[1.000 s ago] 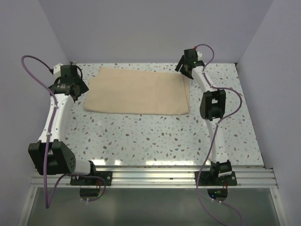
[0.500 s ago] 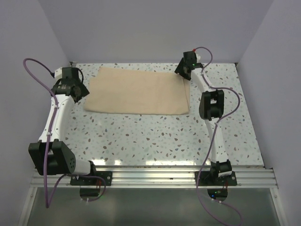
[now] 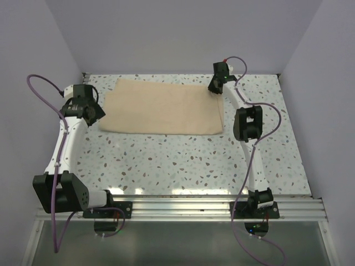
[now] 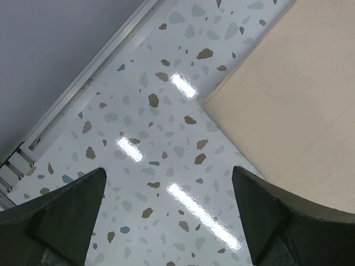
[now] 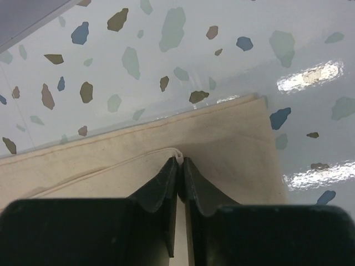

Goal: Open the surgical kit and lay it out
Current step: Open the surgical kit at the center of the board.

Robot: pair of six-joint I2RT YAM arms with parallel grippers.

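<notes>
The surgical kit shows only as a folded beige cloth wrap [image 3: 163, 108] lying flat at the back of the table; whatever is inside is hidden. My right gripper [image 3: 216, 88] is at its far right corner, shut on a pinched edge of the top cloth layer [image 5: 180, 158]. The wrap [image 5: 233, 149] fills the lower right wrist view. My left gripper [image 3: 91, 113] hovers just off the wrap's left edge, jaws wide open over bare table [image 4: 166, 188]. The wrap's near left corner [image 4: 288, 100] lies to the right of the fingers [image 4: 260, 205].
A speckled terrazzo tabletop [image 3: 183, 160] is enclosed by lilac walls at the back and both sides. A metal rail [image 3: 183, 202] carries the arm bases at the near edge. A purple cable [image 3: 39, 83] loops off the left arm.
The right gripper dropped onto the wrap's far right corner and its jaws closed on the cloth edge. The left arm shifted slightly toward the near edge, still open.
</notes>
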